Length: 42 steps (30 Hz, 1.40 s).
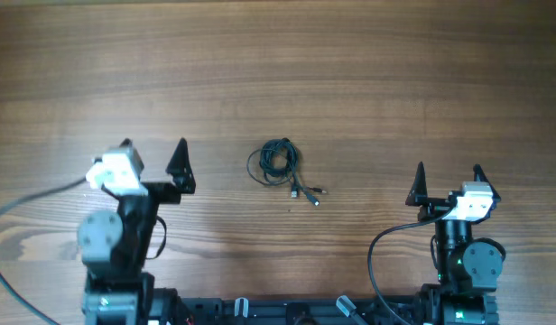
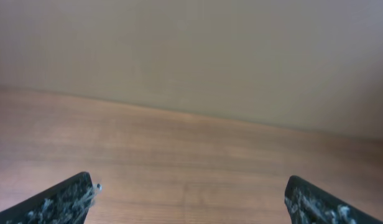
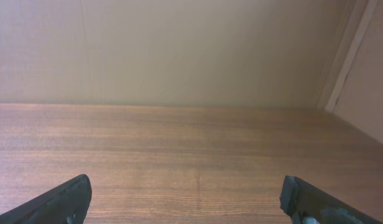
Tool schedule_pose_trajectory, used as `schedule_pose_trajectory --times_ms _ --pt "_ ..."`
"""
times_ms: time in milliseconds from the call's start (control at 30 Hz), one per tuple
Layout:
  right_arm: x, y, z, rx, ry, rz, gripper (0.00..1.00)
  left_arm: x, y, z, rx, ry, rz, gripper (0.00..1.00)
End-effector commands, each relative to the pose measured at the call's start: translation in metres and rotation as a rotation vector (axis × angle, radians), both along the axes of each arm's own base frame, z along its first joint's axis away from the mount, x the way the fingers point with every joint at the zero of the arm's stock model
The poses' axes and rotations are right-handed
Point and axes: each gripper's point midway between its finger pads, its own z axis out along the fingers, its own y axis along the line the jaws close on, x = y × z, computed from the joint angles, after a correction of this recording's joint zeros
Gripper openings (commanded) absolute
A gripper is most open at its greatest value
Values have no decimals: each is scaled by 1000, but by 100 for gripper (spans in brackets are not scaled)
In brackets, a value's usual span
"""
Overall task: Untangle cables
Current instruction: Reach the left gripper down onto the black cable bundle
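Above the table (image 1: 278,54), the left end effector (image 1: 153,144) and right end effector (image 1: 449,169) each stand with fingers spread wide and empty. The cables (image 1: 278,162) lie in one small knotted bundle between them, well right of the left end effector and left of the right one, outside both wrist views. Light and limp, they would likely drag as a clump, so the plug ends (image 1: 307,192) trailing toward the right end effector look the best hold; the crossings are too small to read.

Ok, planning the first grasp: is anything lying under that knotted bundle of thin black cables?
Only the brown wooden table shows beneath the knotted bundle of thin black cables. Where loops overlap, lower strands are hidden.
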Motion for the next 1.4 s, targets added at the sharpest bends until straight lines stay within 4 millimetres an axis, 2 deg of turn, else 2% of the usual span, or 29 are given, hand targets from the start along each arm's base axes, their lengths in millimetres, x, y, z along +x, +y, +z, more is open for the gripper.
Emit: schedule_pose_trajectory --times_ms 0,133,267,367,500,600,733,833,867,1067,1100,1133,1267,1367 --pt "0 1 2 -19 -8 5 100 20 -12 32 -19 77 -75 100" --pt "0 1 2 -18 -8 5 100 47 -32 42 -48 217 -184 100" --pt "0 1 2 -18 -8 5 100 69 -60 33 -53 335 -272 100" --pt "0 1 2 -18 -8 5 100 82 -93 12 -41 423 -355 100" --pt "0 1 2 -18 -8 5 100 83 -142 -37 -7 564 -473 100" --pt "0 1 2 -18 -8 5 100 82 -161 -64 11 636 -516 100" --pt "0 1 2 -18 -8 5 100 80 -175 -91 27 709 -542 100" --pt "0 1 2 -18 -8 5 100 82 -174 -110 41 759 -526 100" --pt "0 1 2 -18 -8 5 100 84 -172 -122 53 787 -508 99" --pt "0 1 2 -19 -8 5 100 89 -167 -175 86 910 -464 72" --pt "0 1 2 -18 -8 5 100 88 -167 -182 88 928 -463 66" --pt "0 1 2 -19 -8 5 100 87 -166 -191 91 950 -461 53" --pt "0 1 2 -18 -8 5 100 83 -168 -218 102 1017 -461 52" --pt "0 1 2 -19 -8 5 100 77 -176 -225 116 1036 -482 52"
